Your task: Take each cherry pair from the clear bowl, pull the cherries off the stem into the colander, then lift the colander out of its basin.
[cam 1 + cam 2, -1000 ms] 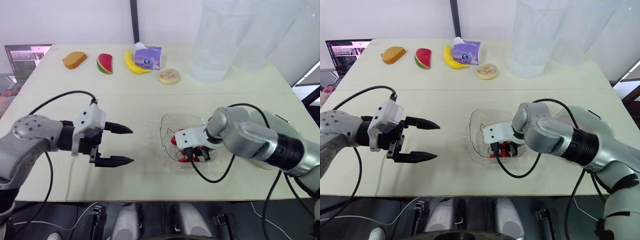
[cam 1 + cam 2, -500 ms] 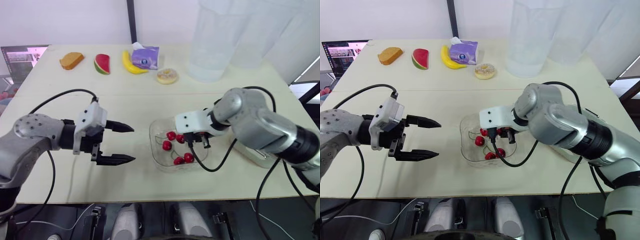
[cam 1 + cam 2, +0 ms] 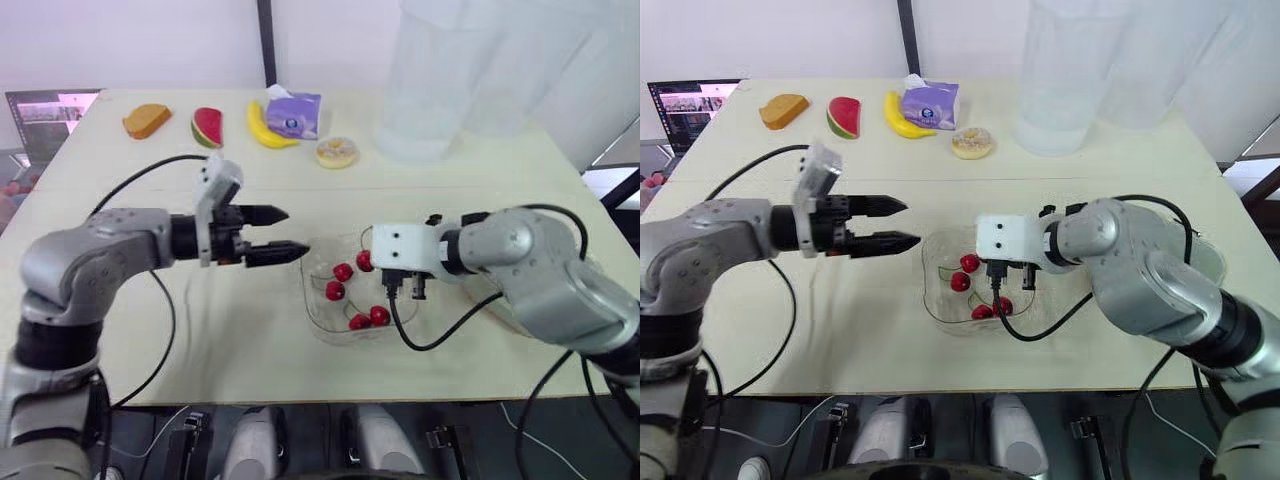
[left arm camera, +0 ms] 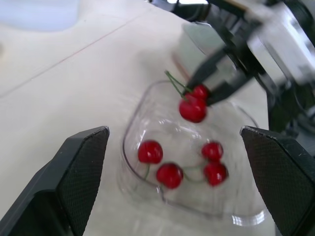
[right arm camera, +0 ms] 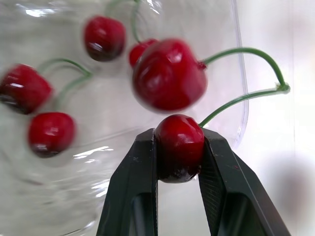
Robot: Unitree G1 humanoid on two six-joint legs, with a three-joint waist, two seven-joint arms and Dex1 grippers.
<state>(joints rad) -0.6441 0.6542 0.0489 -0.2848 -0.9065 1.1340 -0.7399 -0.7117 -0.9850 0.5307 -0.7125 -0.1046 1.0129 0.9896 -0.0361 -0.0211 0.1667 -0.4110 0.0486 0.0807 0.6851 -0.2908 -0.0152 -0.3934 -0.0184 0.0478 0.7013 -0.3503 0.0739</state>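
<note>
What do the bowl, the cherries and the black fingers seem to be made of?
The bowl looks like thin clear plastic, glossy: the table shows through and its rim catches light. The cherries are smooth, shiny red with thin green stems; real or imitation, I cannot tell. The fingers look like matte black plastic or rubber, with a finely dotted surface.

Right gripper [image 5: 178, 140] clamping one cherry [image 5: 178, 153] — twin [image 5: 169, 74] beside, clear bowl [image 5: 120, 125] behind

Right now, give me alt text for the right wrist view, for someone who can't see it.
The right gripper pinches one cherry of a pair between its black fingers; the twin cherry sits just beyond, joined by curved green stems. Behind is the clear bowl with four more cherries.
</note>
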